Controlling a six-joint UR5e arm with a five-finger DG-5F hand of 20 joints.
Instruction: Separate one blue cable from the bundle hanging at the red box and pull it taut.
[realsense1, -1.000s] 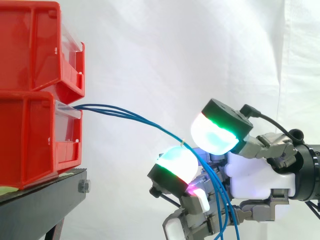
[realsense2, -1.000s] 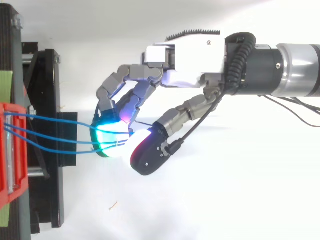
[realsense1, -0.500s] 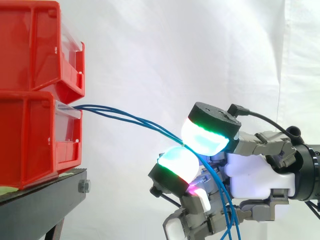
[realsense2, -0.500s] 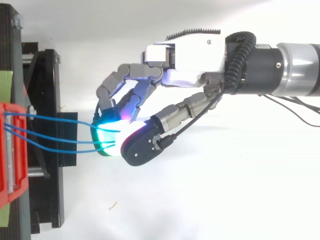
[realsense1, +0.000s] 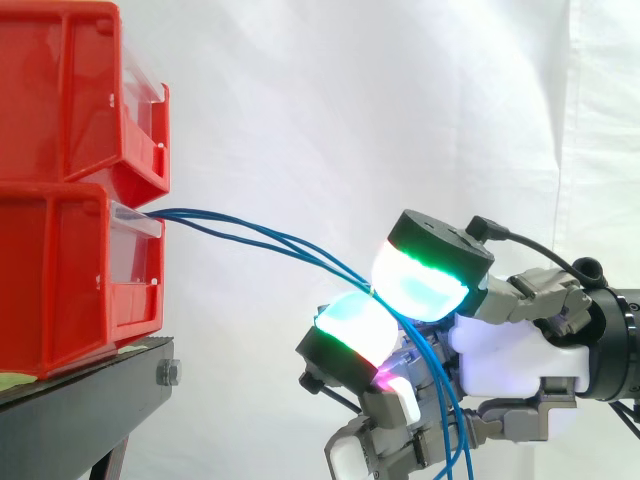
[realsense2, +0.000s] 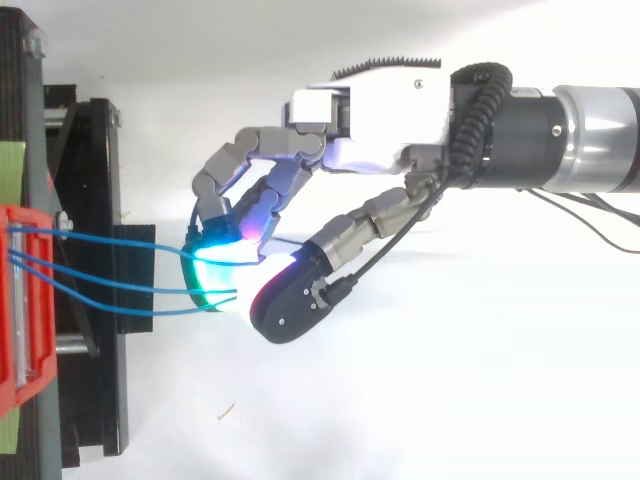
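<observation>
A white curtain (realsense1: 400, 100) backs the whole scene. In the side view two red plastic bins (realsense1: 60, 270) sit stacked at 9 o'clock on a black metal stand (realsense1: 90, 400). The hand (realsense1: 500, 350) sits at 4 o'clock in that view, with the arm entering from 3 o'clock, and its fingers are curled toward the bins. Thin blue cables (realsense1: 300, 252) leave the front lip of the lower bin and slope down toward 4 o'clock. They pass between two glowing cyan-green fingertips (realsense1: 425, 280), an upper pad and a lower one closed against each other on the strands. I cannot tell how many of the cables the pads actually pinch. The side view also shows the cables running on past the pads, down across the white palm toward 6 o'clock. From above, the hand (realsense2: 380, 110) reaches from 3 o'clock toward the red bin at 9 o'clock. There three separate strands fan apart at the bin and draw together at the pads near the centre, hanging clear of the stand.
</observation>
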